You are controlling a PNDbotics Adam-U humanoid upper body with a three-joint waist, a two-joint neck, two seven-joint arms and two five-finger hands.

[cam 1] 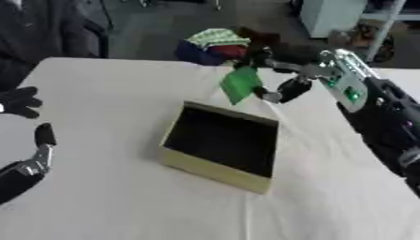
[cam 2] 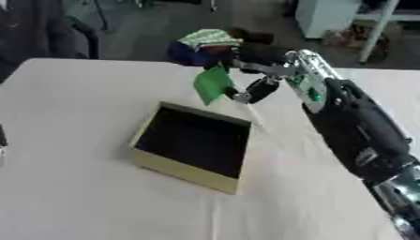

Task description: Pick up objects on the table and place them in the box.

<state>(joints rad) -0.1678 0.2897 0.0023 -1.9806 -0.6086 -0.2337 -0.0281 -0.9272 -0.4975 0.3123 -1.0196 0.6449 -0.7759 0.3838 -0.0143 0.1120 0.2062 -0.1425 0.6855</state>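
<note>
An open box (cam 1: 221, 145) with tan walls and a dark inside sits in the middle of the white table (cam 1: 107, 187). My right hand (cam 1: 283, 77) reaches in from the right and is shut on a green cube (cam 1: 240, 84), which hangs above the box's far edge. Behind it, at the table's far edge, lies a pile of objects (cam 1: 215, 45): something blue, something red and a green-and-white patterned piece. My left hand (cam 1: 39, 140) rests at the lower left, fingers up and relaxed.
A dark glove-like shape (cam 1: 18, 101) shows at the left edge of the table. Beyond the table are a dark floor, a pale cabinet (cam 1: 332, 16) and a dark chair-like shape (cam 1: 49, 28).
</note>
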